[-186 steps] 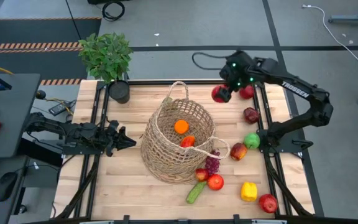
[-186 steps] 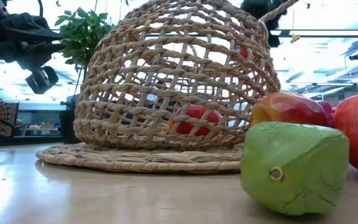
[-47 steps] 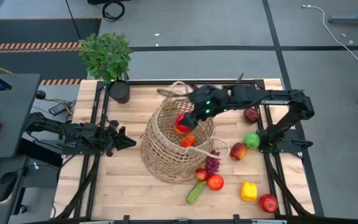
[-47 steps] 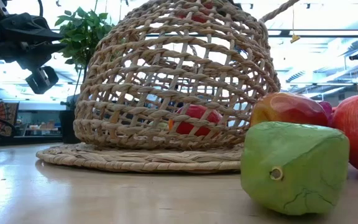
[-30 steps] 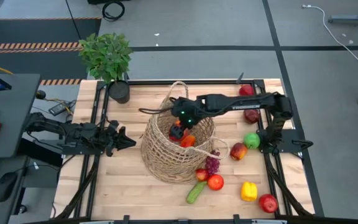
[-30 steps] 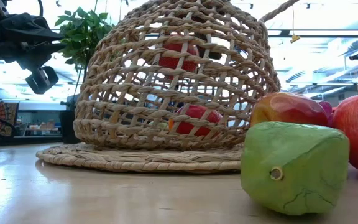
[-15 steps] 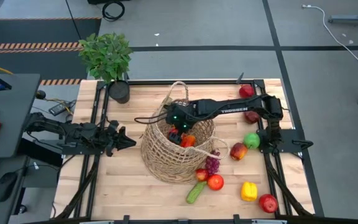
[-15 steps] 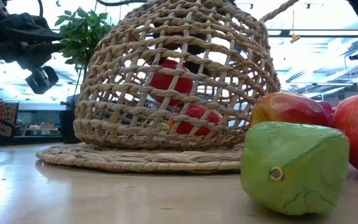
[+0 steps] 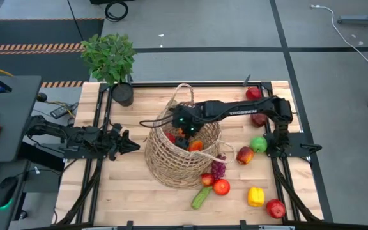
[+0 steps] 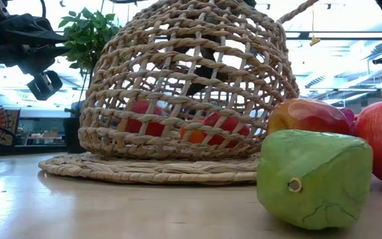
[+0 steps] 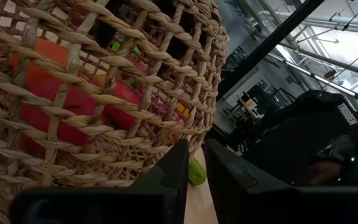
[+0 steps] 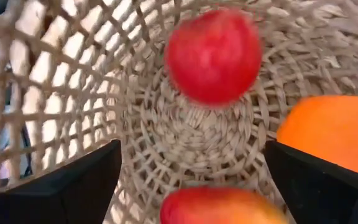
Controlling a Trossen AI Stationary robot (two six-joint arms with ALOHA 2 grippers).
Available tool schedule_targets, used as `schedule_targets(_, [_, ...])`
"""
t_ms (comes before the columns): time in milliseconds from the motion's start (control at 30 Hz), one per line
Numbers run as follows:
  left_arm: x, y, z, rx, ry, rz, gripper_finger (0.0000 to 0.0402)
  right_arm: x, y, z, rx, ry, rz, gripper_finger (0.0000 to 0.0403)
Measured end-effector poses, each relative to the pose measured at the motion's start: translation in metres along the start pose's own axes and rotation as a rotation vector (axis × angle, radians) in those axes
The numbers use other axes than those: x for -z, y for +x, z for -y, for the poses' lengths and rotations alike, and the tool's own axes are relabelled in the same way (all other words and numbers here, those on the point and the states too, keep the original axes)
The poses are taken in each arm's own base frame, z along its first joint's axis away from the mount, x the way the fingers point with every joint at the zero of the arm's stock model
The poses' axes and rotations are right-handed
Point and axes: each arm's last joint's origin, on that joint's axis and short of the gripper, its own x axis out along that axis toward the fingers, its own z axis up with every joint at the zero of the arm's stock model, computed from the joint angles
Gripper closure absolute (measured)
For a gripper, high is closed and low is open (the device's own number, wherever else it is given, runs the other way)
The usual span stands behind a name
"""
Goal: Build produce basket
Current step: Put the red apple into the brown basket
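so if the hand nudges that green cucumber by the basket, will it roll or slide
Probably roll: the cucumber looks long and rounded, lying free on the bare wood table. It would likely roll sideways rather than along its length. Its upper end sits close to a red apple, which might stop it or get pushed.

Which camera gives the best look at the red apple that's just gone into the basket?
The right wrist view: the red apple shows whole in it, unobstructed, between the open right gripper's fingers. The low view shows it only through the basket's weave; in the high view the arm hides most of it.
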Motion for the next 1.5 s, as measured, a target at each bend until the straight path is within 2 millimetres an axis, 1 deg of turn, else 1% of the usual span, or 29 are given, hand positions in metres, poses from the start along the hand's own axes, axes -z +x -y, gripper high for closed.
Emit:
schedule_targets(100, [0.000, 0.000, 0.000, 0.000, -0.001, 0.000, 0.0344, 0.001, -0.023, -0.006, -0.011, -0.012, 0.040, 0.0007])
schedule_targets(267, [0.000, 0.000, 0.000, 0.000, 0.000, 0.000, 0.0339, 0.004, -0.068, -0.018, -0.047, -0.048, 0.146, 0.0007])
schedule_targets(333, [0.000, 0.000, 0.000, 0.000, -0.001, 0.000, 0.0339, 0.007, -0.089, -0.022, -0.064, -0.067, 0.193, 0.0007])
schedule_targets(433, [0.000, 0.000, 0.000, 0.000, -0.001, 0.000, 0.0342, 0.013, -0.127, -0.024, -0.071, -0.073, 0.284, 0.0007])
schedule_targets(567, [0.000, 0.000, 0.000, 0.000, -0.001, 0.000, 0.0345, 0.025, -0.175, -0.016, -0.025, -0.022, 0.387, 0.0007])
schedule_targets(667, [0.000, 0.000, 0.000, 0.000, 0.000, 0.000, 0.0346, 0.037, -0.201, -0.001, 0.053, 0.025, 0.412, 0.0007])
schedule_targets(733, [0.000, 0.000, 0.000, 0.000, -0.001, 0.000, 0.0344, 0.044, -0.213, 0.009, 0.112, 0.060, 0.407, 0.0007])
schedule_targets(867, [0.000, 0.000, 0.000, 0.000, 0.000, 0.000, 0.0340, 0.051, -0.227, 0.032, 0.211, 0.143, 0.372, 0.0007])
schedule_targets(967, [0.000, 0.000, 0.000, 0.000, 0.000, 0.000, 0.0341, 0.053, -0.229, 0.052, 0.263, 0.232, 0.310, 0.0007])
schedule_targets(1200, [0.000, 0.000, 0.000, 0.000, 0.000, 0.000, 0.0345, 0.047, -0.222, 0.102, 0.404, 0.399, 0.153, 0.0007])
schedule_targets(1400, [0.000, 0.000, 0.000, 0.000, 0.000, 0.000, 0.0339, 0.040, -0.209, 0.147, 0.369, 0.533, -0.010, 0.0007])
schedule_targets(1500, [0.000, 0.000, 0.000, 0.000, 0.000, 0.000, 0.0339, 0.043, -0.202, 0.160, 0.393, 0.586, -0.128, 0.0007])
